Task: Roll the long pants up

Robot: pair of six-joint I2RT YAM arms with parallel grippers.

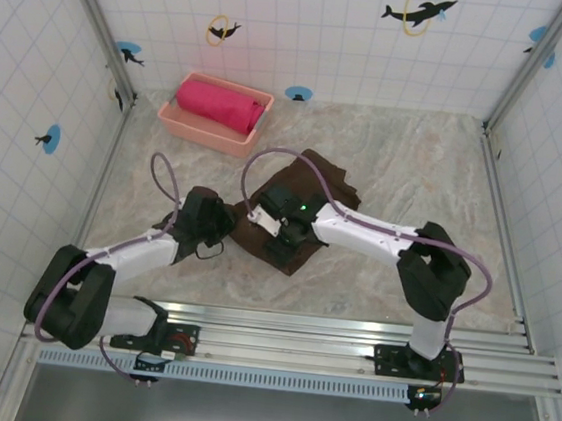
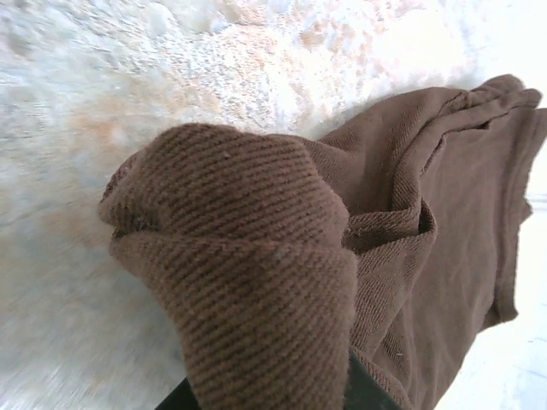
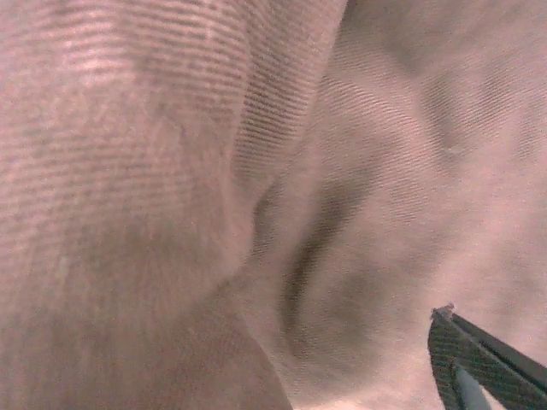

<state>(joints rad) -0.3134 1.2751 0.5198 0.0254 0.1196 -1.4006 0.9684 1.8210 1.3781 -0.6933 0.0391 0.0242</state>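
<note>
The long pants (image 1: 313, 189) lie bunched in a dark brown heap at the middle of the marble-patterned table. My left gripper (image 1: 221, 222) is at the heap's left edge. In the left wrist view a thick ribbed fold of the pants (image 2: 256, 282) rises between its dark fingers (image 2: 366, 395), and the jaws are shut on it. My right gripper (image 1: 281, 226) is moving just above the heap near its front. In the right wrist view brown cloth (image 3: 256, 205) is right against the lens. One finger (image 3: 479, 367) stands far out at the lower right, so the jaws are open.
A pink basket (image 1: 201, 132) stands at the back left with a bright pink rolled cloth (image 1: 222, 104) in it. Tiled walls with metal posts close in the table on three sides. A metal rail (image 1: 347, 343) carrying the arm bases runs along the near edge.
</note>
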